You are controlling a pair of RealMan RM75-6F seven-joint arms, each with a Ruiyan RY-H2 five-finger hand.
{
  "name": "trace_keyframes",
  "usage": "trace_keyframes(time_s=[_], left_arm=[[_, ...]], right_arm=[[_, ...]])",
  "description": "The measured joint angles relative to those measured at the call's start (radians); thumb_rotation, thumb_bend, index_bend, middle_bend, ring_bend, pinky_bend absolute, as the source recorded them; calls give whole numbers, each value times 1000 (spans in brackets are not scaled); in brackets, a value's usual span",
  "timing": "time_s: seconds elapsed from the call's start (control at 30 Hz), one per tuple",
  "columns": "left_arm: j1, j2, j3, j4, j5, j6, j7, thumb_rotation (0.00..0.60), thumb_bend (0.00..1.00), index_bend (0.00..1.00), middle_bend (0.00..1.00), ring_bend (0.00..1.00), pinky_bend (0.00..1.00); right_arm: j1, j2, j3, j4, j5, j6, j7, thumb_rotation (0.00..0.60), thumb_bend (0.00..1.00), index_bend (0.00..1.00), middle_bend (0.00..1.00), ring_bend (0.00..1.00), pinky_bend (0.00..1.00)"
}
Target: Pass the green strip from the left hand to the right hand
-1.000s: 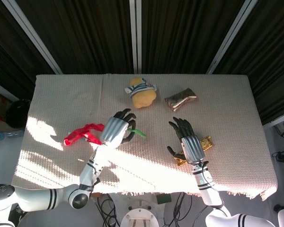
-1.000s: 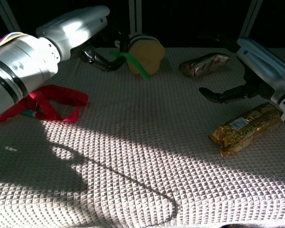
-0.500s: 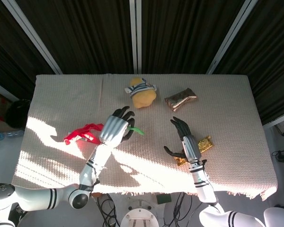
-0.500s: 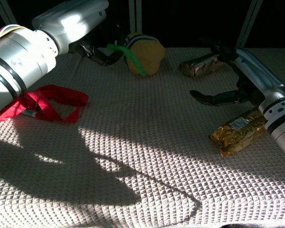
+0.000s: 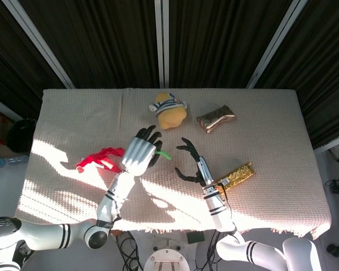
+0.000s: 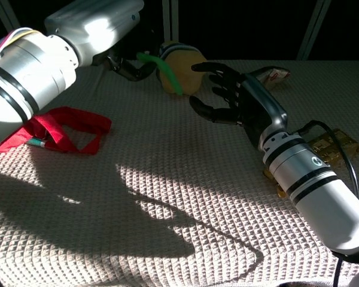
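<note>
My left hand (image 5: pixel 140 153) is raised above the cloth and grips one end of the green strip (image 5: pixel 163 153), whose free end sticks out to the right. In the chest view the green strip (image 6: pixel 163 69) hangs down from the left hand (image 6: pixel 122 57) in front of the yellow toy. My right hand (image 5: pixel 190 161) is lifted too, palm turned toward the strip, fingers spread, holding nothing. In the chest view the right hand (image 6: pixel 234 94) is a short gap to the right of the strip, not touching it.
A red strap (image 5: pixel 96 160) lies on the knitted cloth (image 5: pixel 271 118) left of my left arm. A yellow plush toy (image 5: pixel 169 111) and a shiny foil packet (image 5: pixel 215 118) sit toward the back. A gold wrapped bar (image 5: pixel 237 175) lies right of my right arm.
My right hand has swung left toward the strip, fingers spread. My left hand has stayed nearly in place with the strip.
</note>
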Motion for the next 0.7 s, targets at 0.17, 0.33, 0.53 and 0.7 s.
trace_keyframes(time_s=[0.17, 0.33, 0.53, 0.7], left_arm=[[-4, -10, 3, 5, 6, 7, 4, 598, 419, 604, 312, 166, 265], [-3, -15, 5, 5, 8, 12, 2, 596, 419, 605, 312, 166, 265], [-4, -19, 7, 7, 14, 17, -1, 595, 419, 608, 313, 166, 265], [-5, -21, 8, 6, 18, 18, -2, 596, 419, 608, 313, 166, 265]], right_arm=[[18, -23, 19, 2, 15, -9, 16, 600, 330, 345, 67, 0, 0], [28, -35, 39, -2, 42, -25, 38, 600, 345, 390, 100, 0, 0], [46, -30, 56, -33, 73, -77, 65, 600, 347, 439, 109, 0, 0], [50, -35, 64, -35, 86, -78, 59, 600, 352, 473, 124, 0, 0]])
